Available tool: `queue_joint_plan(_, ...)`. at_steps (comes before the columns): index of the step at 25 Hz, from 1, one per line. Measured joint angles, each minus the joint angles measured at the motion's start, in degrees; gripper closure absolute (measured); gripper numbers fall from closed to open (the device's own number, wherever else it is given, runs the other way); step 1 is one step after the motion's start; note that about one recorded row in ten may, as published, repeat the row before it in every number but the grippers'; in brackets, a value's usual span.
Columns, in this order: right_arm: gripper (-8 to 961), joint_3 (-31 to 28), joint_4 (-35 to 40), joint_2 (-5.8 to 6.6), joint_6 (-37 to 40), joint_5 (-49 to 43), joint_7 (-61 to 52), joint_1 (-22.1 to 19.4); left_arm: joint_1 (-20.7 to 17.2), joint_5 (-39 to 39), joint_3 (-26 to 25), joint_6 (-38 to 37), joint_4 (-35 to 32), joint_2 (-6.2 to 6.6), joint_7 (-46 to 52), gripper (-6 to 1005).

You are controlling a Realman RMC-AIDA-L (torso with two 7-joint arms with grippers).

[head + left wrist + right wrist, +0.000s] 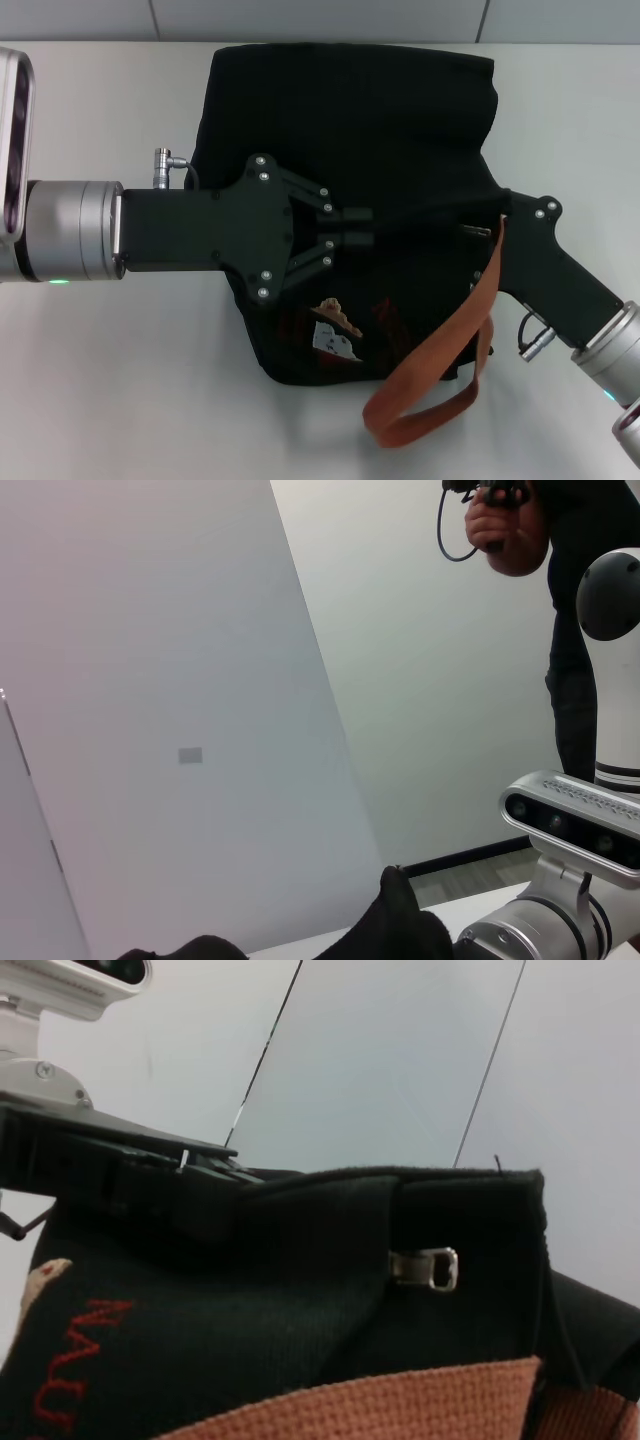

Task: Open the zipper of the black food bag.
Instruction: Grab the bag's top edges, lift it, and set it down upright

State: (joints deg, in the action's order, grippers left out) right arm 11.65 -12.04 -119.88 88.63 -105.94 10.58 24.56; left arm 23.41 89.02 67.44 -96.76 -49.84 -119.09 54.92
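Observation:
The black food bag point(350, 110) lies on the white table, its bear patch point(335, 325) and one orange-brown strap point(450, 350) toward me. My left gripper point(366, 228) reaches in from the left over the middle of the bag, shut on a fold of its top fabric. The zipper's silver pull point(478, 231) sits free near the bag's right end, also seen close up in the right wrist view as pull point(430, 1267). My right gripper point(510, 218) is at the bag's right side just beyond the pull, its front partly behind the strap. The zipper track itself is hard to make out.
The white table point(120, 380) runs around the bag, with a grey wall behind. In the left wrist view a person point(520, 540) stands by the wall holding a controller, and the right arm's wrist camera point(570, 820) shows.

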Motion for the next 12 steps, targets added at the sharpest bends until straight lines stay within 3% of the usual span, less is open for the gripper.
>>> queue_joint_plan(12, 898, 0.3, 0.0, 0.00, -0.7, -0.2, 0.1, 0.2, 0.0, 0.0, 0.1, 0.0, 0.1, 0.00, 0.0, 901)
